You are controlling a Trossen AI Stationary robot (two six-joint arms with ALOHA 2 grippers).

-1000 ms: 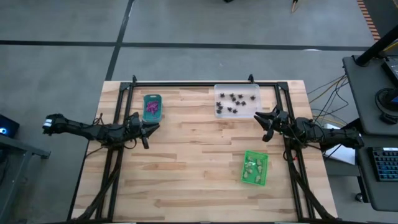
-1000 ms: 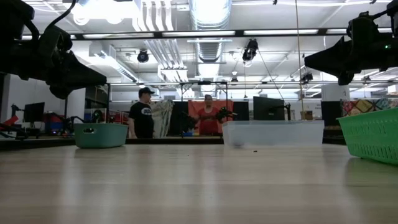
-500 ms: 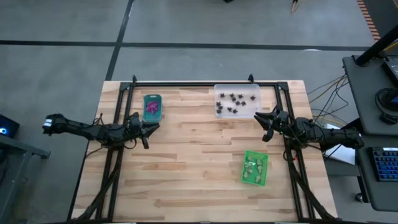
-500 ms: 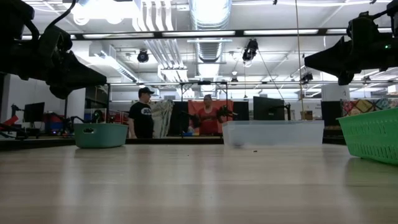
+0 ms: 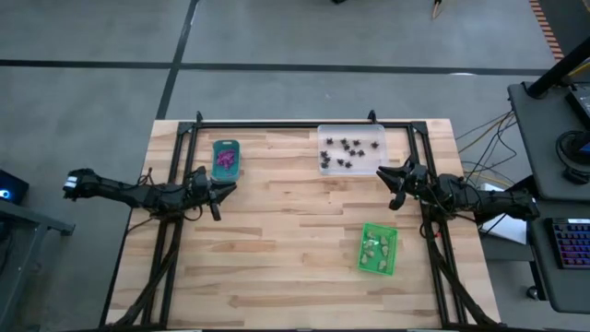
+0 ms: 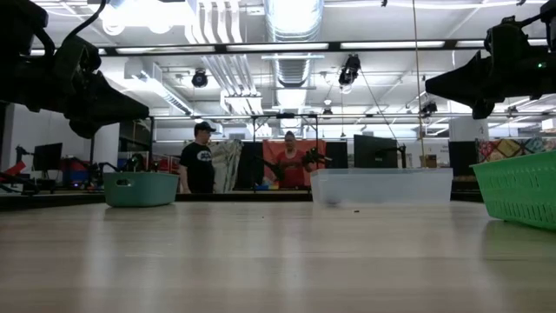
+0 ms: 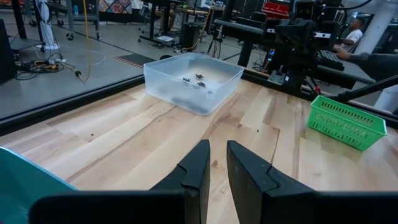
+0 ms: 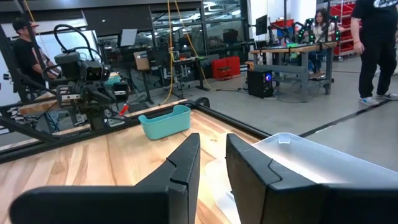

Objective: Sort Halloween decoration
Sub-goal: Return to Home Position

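Now black trinkets [image 5: 345, 152] lie in the clear tray [image 5: 352, 127], purple trinkets [image 5: 225, 160] in the teal tray [image 5: 226, 145] left of it, and pale trinkets [image 5: 376, 247] in the green tray [image 5: 365, 264] in front of it. The left gripper [image 5: 221, 200], well left of the clear tray, and the right gripper [image 5: 387, 190], just beside its right front corner, both hover empty, fingers narrowly parted.

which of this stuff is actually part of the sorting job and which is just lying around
Part of the job:
purple trinkets in the teal tray
black trinkets in the clear tray
pale trinkets in the green tray
left gripper and right gripper, raised above the table

Just lying about:
keyboard and cables right of the table
people in the room behind
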